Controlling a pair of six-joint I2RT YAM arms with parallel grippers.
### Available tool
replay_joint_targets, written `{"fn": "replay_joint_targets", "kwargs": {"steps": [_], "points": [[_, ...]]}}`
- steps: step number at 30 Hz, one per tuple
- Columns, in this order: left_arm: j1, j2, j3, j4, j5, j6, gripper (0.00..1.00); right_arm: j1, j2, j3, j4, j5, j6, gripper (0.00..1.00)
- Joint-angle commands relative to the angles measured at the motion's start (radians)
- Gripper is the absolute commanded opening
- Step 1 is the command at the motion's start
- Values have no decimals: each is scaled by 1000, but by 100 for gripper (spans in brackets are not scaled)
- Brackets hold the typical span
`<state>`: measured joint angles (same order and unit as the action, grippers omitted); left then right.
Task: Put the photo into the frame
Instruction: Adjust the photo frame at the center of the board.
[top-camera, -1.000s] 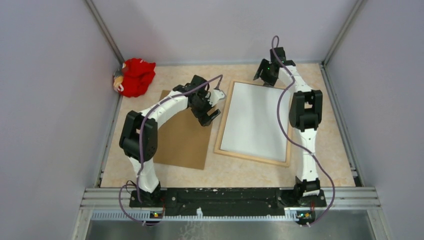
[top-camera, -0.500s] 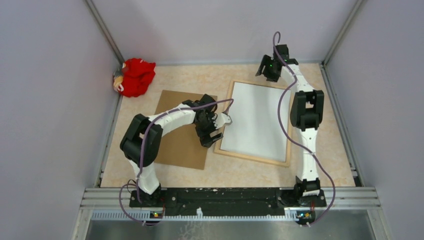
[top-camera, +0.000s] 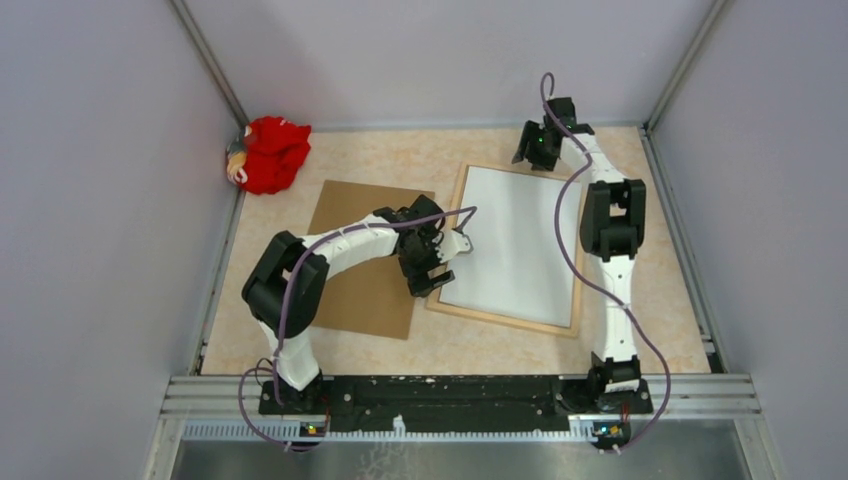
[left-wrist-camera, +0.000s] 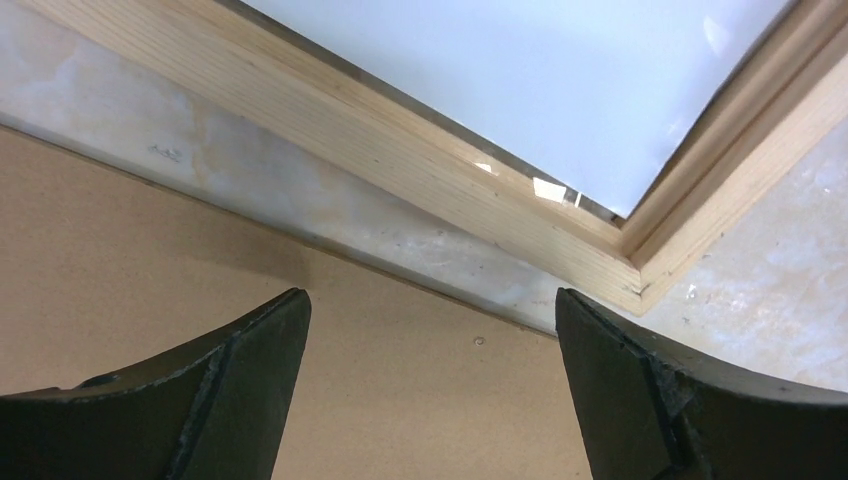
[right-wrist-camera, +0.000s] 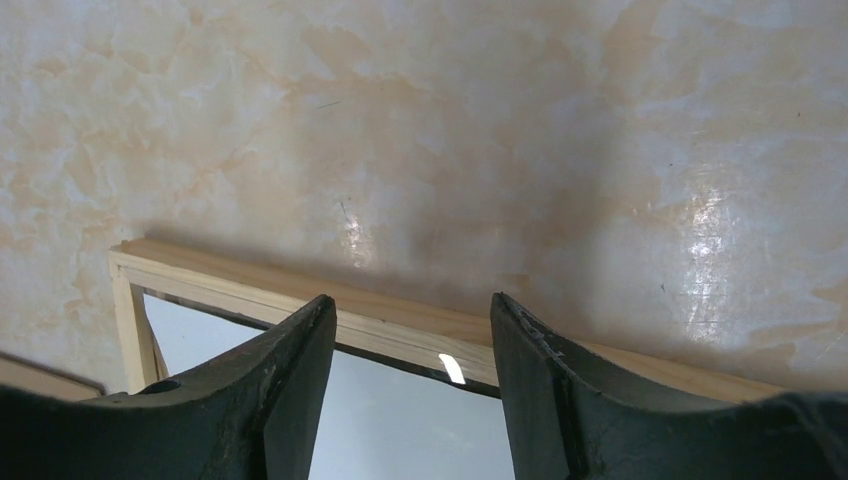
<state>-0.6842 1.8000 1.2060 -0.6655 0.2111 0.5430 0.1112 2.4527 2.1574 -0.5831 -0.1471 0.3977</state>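
Plainly, the photo (top-camera: 510, 235) lies white-back-up inside the pale wood frame (top-camera: 500, 317); left hand (left-wrist-camera: 430, 300), right hand (right-wrist-camera: 411, 300) open.

Raw-grained wooden frame (left-wrist-camera: 400, 150), glossy photo (left-wrist-camera: 520, 70)

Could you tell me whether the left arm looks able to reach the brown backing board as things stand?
Probably yes: the left gripper hangs open right over the backing board's edge beside the frame, with nothing lying between them.
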Motion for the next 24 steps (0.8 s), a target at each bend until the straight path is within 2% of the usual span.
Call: {"fn": "replay_joint_targets", "kwargs": {"steps": [1,5,14,19,21,24], "points": [[-8,-4,-5,68,-55,-56,99,-7,-74,-12,-33,-57,-39,57],[-8,2,0,82,-78,-68,99,-7,-119,-57,-42,-53,-28,56],[-5,13,7,92,-85,-85,99,-6,-307,-300,61,-44,-16,56],[31,10,41,75,-81,-90,99,-11,-360,-343,59,-28,-6,61],[60,13,68,62,-71,-88,99,-24,-398,-372,43,14,10,65],[108,16,107,46,-52,-82,99,-72,-504,-510,102,53,52,70]]}}
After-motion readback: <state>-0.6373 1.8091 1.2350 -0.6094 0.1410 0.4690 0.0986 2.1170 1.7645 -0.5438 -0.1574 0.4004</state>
